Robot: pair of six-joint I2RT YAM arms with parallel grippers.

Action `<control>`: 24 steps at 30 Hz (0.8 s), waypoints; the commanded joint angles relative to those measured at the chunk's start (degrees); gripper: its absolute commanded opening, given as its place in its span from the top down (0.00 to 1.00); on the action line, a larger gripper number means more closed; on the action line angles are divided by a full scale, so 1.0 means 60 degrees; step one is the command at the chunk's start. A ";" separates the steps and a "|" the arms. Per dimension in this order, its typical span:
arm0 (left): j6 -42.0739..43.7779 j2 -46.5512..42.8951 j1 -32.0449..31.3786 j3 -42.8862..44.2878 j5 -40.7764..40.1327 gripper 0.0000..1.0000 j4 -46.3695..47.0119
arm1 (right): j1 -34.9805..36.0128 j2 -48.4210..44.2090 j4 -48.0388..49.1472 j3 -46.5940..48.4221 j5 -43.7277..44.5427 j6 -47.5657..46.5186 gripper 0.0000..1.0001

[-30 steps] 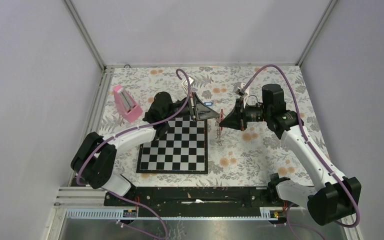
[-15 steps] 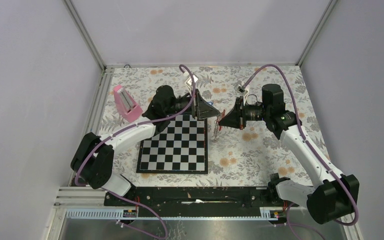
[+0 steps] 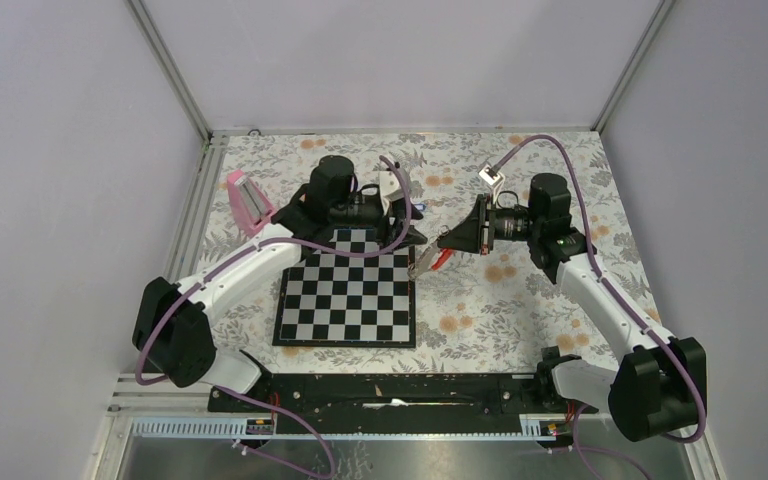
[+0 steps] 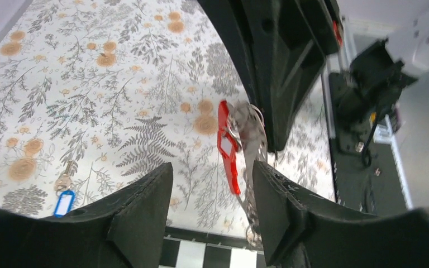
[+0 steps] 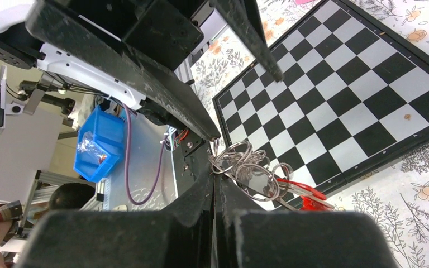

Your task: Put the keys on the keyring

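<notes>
My right gripper (image 3: 441, 243) (image 5: 215, 174) is shut on the keyring (image 5: 246, 166), a cluster of thin metal rings with a silvery strap dangling below it (image 3: 423, 264). The red-tagged key (image 4: 227, 146) (image 5: 306, 196) hangs among those rings, above the floral cloth just past the chessboard's right edge. My left gripper (image 4: 212, 170) (image 3: 407, 226) faces it from the left, open, with nothing between its fingers (image 4: 145, 206). The blue-tagged key (image 4: 63, 201) (image 3: 418, 208) lies flat on the cloth, behind the left gripper.
The chessboard (image 3: 348, 295) lies in front of both grippers. A pink wedge block (image 3: 250, 205) stands at the far left by the left arm's elbow. Metal frame rails border the cloth, and a blue bin (image 5: 98, 142) sits off the table.
My left gripper has opened and its wrist has turned. The keyring with the red key stays in the shut right gripper, its strap now swung leftward.
</notes>
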 commanded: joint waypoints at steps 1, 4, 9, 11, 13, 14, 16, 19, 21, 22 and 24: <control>0.2486 -0.0405 0.0044 0.0458 0.1135 0.42 -0.1331 | -0.0106 -0.0167 0.1223 -0.0072 -0.0469 0.0704 1.00; 0.1810 -0.0270 0.0045 0.0552 0.1597 0.43 -0.1199 | -0.0114 -0.0256 0.1315 -0.0154 -0.0567 0.0511 1.00; -0.0483 -0.0191 0.0050 0.0311 0.2406 0.44 0.0163 | -0.0135 -0.0367 0.1028 -0.0145 -0.0591 0.0046 1.00; -0.1220 -0.0210 0.0043 0.0134 0.2633 0.44 0.0799 | -0.0142 -0.0392 0.0826 -0.0106 -0.0576 -0.0161 1.00; -0.2214 -0.0176 0.0043 -0.0049 0.2713 0.45 0.1452 | -0.0149 -0.0395 0.0803 -0.0092 -0.0576 -0.0206 1.00; -0.2674 -0.0139 0.0050 -0.0130 0.2709 0.47 0.1798 | -0.0150 -0.0394 0.0810 -0.0097 -0.0587 -0.0218 1.00; -0.3453 -0.0050 0.0043 -0.0265 0.2640 0.50 0.2215 | -0.0148 -0.0399 0.0817 -0.0099 -0.0591 -0.0260 1.00; -0.4064 0.0102 0.0029 -0.0366 0.2495 0.53 0.2637 | -0.0143 -0.0405 0.0837 -0.0107 -0.0605 -0.0258 1.00; -0.4173 0.0162 0.0028 -0.0419 0.2326 0.54 0.2690 | -0.0150 -0.0439 0.0846 -0.0127 -0.0615 -0.0277 1.00; -0.4207 0.0184 0.0028 -0.0436 0.2229 0.54 0.2698 | -0.0150 -0.0451 0.0846 -0.0136 -0.0619 -0.0280 1.00; -0.4280 0.0238 0.0028 -0.0459 0.2117 0.55 0.2691 | -0.0150 -0.0463 0.0846 -0.0142 -0.0620 -0.0287 1.00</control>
